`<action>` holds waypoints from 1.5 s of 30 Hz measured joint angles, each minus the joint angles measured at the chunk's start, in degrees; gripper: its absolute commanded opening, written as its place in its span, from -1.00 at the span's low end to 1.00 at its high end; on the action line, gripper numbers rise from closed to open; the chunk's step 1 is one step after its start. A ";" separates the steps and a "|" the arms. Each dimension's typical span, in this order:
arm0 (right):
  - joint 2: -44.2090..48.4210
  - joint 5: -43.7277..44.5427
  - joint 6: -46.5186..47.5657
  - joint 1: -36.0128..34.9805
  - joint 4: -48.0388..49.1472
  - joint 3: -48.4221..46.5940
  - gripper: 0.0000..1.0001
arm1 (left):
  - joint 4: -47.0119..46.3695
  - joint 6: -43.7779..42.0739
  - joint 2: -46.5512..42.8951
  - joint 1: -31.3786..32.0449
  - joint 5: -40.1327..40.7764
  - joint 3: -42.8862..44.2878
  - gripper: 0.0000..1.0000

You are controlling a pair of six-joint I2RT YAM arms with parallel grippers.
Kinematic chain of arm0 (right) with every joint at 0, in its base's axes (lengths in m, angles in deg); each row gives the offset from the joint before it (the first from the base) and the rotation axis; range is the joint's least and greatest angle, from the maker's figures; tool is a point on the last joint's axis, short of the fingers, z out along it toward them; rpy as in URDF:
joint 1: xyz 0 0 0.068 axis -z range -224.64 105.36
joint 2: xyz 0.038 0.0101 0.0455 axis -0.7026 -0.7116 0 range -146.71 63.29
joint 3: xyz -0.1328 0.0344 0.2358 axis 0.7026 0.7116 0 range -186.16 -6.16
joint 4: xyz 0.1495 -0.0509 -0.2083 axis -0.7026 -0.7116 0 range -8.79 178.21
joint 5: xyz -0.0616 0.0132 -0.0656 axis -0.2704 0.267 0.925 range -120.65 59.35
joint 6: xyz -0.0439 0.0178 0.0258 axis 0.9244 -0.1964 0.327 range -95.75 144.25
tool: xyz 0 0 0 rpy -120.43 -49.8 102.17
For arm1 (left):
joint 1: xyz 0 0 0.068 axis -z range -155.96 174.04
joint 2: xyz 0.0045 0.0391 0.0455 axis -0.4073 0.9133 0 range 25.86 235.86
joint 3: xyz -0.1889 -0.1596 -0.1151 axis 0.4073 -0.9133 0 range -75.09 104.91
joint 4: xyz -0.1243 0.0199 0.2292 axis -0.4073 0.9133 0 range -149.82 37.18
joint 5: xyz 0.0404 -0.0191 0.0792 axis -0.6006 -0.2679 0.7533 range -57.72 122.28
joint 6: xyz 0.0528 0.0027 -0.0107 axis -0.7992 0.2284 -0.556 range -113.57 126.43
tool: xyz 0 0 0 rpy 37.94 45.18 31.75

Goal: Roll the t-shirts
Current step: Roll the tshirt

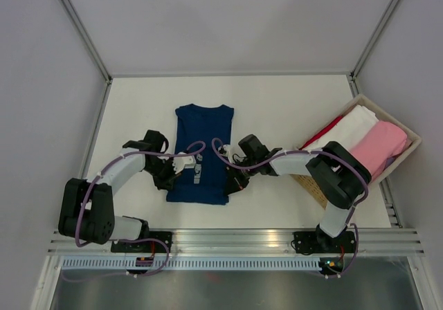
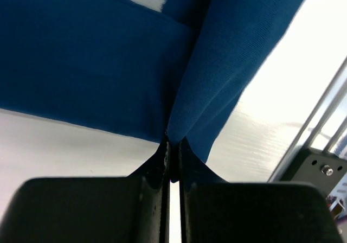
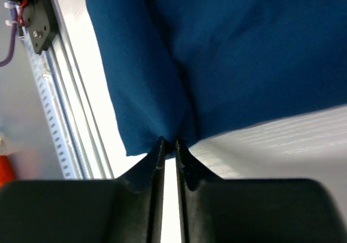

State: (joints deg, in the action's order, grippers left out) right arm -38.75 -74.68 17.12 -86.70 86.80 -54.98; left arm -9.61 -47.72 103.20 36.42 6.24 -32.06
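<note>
Surface (image 1: 277,109) centre is taken by the navy t-shirt (image 1: 203,133), laid narrow with collar far, presumably so rolling starts at the near hem. Rolled t-shirts (image 1: 354,126) are stored in the right basket (image 1: 308,185). Near corners are pinched by the closed left end effector (image 2: 173,145) and right end effector (image 3: 169,144).

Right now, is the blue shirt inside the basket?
No, the blue shirt lies on the table, while the basket beside it holds other clothes.
</note>
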 measured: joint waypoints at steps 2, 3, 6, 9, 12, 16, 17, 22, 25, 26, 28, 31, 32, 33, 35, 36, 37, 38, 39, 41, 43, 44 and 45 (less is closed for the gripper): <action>-0.04 0.98 -0.11 0.24 0.09 0.00 -0.39 | -1.20 1.07 1.60 -0.42 -0.02 0.61 -0.95; -0.04 1.51 -0.20 0.44 0.11 0.00 -0.34 | -1.60 1.57 2.40 -0.44 -0.04 0.94 -0.95; 0.11 2.78 -0.39 0.79 0.37 0.02 -0.10 | -2.64 2.89 4.04 -0.50 -0.35 1.40 -0.95; 3.30 4.66 -1.27 1.01 1.68 1.79 0.11 | -2.97 3.82 4.81 -0.55 -0.85 1.40 -0.95; 9.16 6.51 -3.32 1.03 3.76 4.61 0.18 | -3.39 4.72 4.81 -0.68 -1.11 1.40 -0.95; 11.47 8.57 -6.03 0.00 7.45 6.23 0.20 | -3.98 6.38 4.79 -0.68 -1.11 1.40 -0.95; 11.23 9.16 -6.75 -0.68 8.39 6.78 0.20 | -4.11 6.78 4.79 -0.68 -1.09 1.40 -0.95; 7.91 10.45 -10.29 -3.48 12.04 8.33 0.00 | -4.48 7.82 4.42 -0.68 -1.01 1.14 -0.94; 5.42 10.38 -12.55 -3.54 15.23 8.35 -0.54 | -4.59 8.13 3.58 -0.68 -0.87 0.81 -0.87; 4.92 10.40 -13.00 -3.52 16.11 8.39 -0.64 | -4.61 8.24 3.34 -0.68 -0.85 0.81 -0.84; 4.31 10.45 -14.16 -3.43 17.40 8.39 -0.89 | -4.92 8.50 2.97 -0.68 -0.72 0.81 -0.79; 3.54 10.82 -15.04 -3.34 18.18 8.39 -1.00 | -6.10 9.99 2.91 -0.70 0.66 0.81 -0.70; 3.34 11.08 -15.39 -3.17 18.29 8.39 -0.99 | -6.62 10.78 2.91 -0.81 1.09 0.79 -0.64; 3.21 11.32 -15.65 -3.06 18.49 8.41 -1.00 | -7.32 11.52 2.91 -0.92 1.84 0.74 -0.61; 2.86 11.61 -16.13 -2.36 19.02 8.41 -0.99 | -8.92 13.05 2.89 -1.22 3.28 0.61 -0.49; 2.58 11.67 -16.33 -1.90 19.32 8.41 -0.99 | -9.57 13.73 2.86 -1.40 3.74 0.61 -0.44; 2.21 11.69 -16.59 -1.46 19.47 8.41 -0.99 | -10.47 14.47 2.80 -1.46 4.68 0.61 -0.42; 1.81 11.69 -16.72 -1.14 19.67 8.41 -0.99 | -11.30 15.28 2.58 -1.57 5.57 0.61 -0.36; 1.42 11.67 -16.94 -0.96 19.78 8.41 -1.00 | -12.02 16.09 2.08 -1.62 6.71 0.61 -0.32; 1.14 11.56 -17.20 -0.72 19.93 8.41 -0.99 | -13.29 17.57 -0.04 -1.77 8.96 0.50 -0.23; 1.14 11.67 -17.25 -0.72 19.93 8.39 -0.99 | -14.16 18.49 -4.00 -1.81 11.08 0.44 -0.15; 1.14 11.80 -17.31 -0.72 19.91 8.39 -0.99 | -14.43 18.60 -6.08 -1.75 11.58 0.42 -0.16; 1.14 11.93 -17.35 -0.72 19.91 8.37 -1.00 | -14.82 18.71 -9.03 -1.29 13.03 0.42 -0.16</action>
State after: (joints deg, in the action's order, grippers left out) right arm -37.61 -62.74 -0.24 -87.42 106.72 -46.60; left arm -24.43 -29.01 94.17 35.13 19.27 -31.64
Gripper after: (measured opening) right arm 0.012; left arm 0.417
